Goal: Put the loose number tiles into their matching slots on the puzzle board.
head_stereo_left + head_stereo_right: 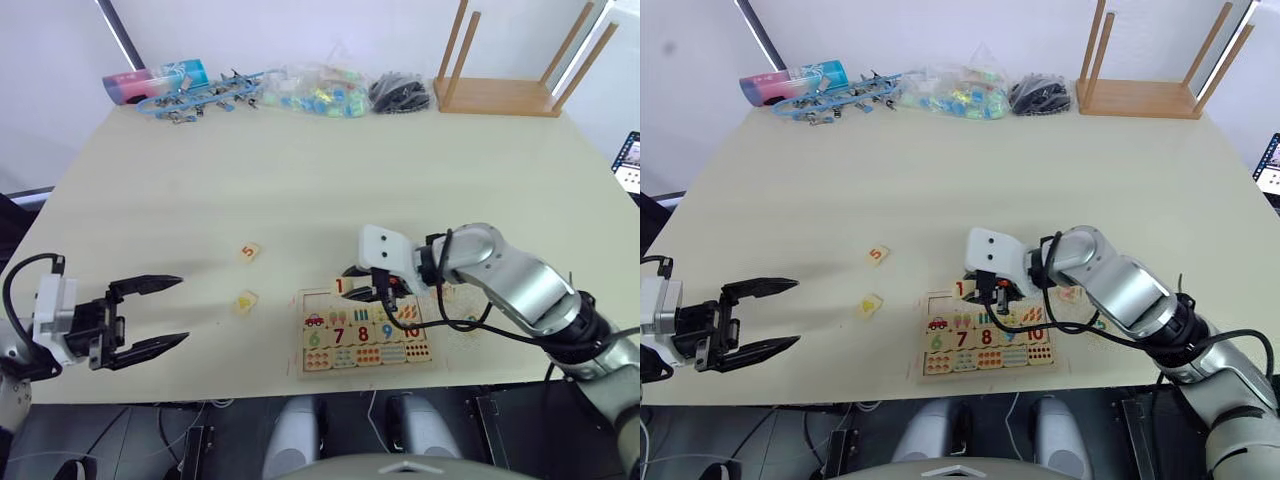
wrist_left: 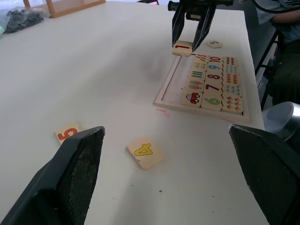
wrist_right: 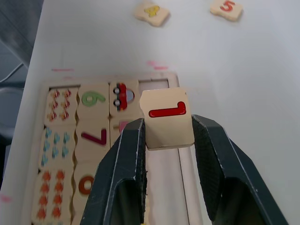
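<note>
**Tile 1 held above the board's first row**

The first row of the puzzle board [image 1: 365,340] looks unfilled; none of the five tiles appears seated yet. The right tool [image 3: 166,133] clamps the red 1 tile [image 3: 167,118] over the board's far-left corner. The 4 tile [image 2: 146,152] and 5 tile [image 2: 68,131] lie loose on the desk [image 1: 300,180]. The left tool [image 1: 150,315] hangs wide open, empty.
</note>
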Controlling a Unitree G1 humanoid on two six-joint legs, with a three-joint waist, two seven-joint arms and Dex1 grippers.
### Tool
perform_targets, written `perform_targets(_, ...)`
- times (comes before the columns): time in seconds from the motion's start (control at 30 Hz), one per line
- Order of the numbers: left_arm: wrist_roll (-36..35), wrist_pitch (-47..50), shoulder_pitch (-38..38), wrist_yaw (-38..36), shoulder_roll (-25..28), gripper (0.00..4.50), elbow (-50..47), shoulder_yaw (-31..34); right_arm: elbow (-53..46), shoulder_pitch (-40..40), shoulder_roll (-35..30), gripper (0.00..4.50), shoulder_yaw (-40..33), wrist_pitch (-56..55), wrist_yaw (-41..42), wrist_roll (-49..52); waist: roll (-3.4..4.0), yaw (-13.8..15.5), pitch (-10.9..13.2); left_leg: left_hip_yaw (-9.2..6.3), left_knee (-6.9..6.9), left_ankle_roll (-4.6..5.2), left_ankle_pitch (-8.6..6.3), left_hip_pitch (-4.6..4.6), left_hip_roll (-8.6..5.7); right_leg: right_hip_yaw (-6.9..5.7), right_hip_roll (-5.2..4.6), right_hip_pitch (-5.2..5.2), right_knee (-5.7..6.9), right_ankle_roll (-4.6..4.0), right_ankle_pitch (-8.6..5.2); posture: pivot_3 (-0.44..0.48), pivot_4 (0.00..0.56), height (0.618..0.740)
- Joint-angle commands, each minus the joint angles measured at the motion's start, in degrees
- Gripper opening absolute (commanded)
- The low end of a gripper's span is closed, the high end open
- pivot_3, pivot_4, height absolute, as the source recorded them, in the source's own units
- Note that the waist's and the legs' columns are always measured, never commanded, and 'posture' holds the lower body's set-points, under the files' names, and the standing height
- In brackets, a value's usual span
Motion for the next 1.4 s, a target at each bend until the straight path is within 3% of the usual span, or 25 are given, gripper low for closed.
perform_targets(0.03, -0.2, 0.0, 0.0, -1.7, 0.8, 4.50, -0.1, 0.9, 0.1, -1.7, 2.0, 0.88, 1.6, 1.8, -1.7, -2.0, -0.01, -0.1, 0.0, 0.00, 0.00, 0.00, 0.00, 0.00, 0.00, 0.00, 0.00, 0.00, 0.00, 0.00, 0.00, 0.000, 0.150, 0.737)
perform_targets(0.73, -1.5, -0.1, 2.4, -1.7, 3.7, 4.50, 0.0, 0.3, 7.1, -5.5, 9.8, 0.88, 9.4, 3.9, -2.9, -8.4, 0.00, -0.2, 0.0, 0.06, -0.01, -0.03, 0.01, 0.00, 0.00, -0.27, 0.00, -0.07, 0.02, -0.11, 0.07, 0.000, 0.150, 0.737)
perform_targets(1.4, -1.9, -0.8, 3.3, -1.7, 3.8, 4.50, 0.1, 0.3, 10.7, -7.0, 13.2, 0.88, 10.7, 3.6, -1.9, -10.9, 0.04, -0.3, 0.0, 0.07, -0.02, -0.04, 0.01, 0.00, 0.01, -0.28, -0.01, -0.10, 0.02, -0.13, 0.08, 0.000, 0.150, 0.737)
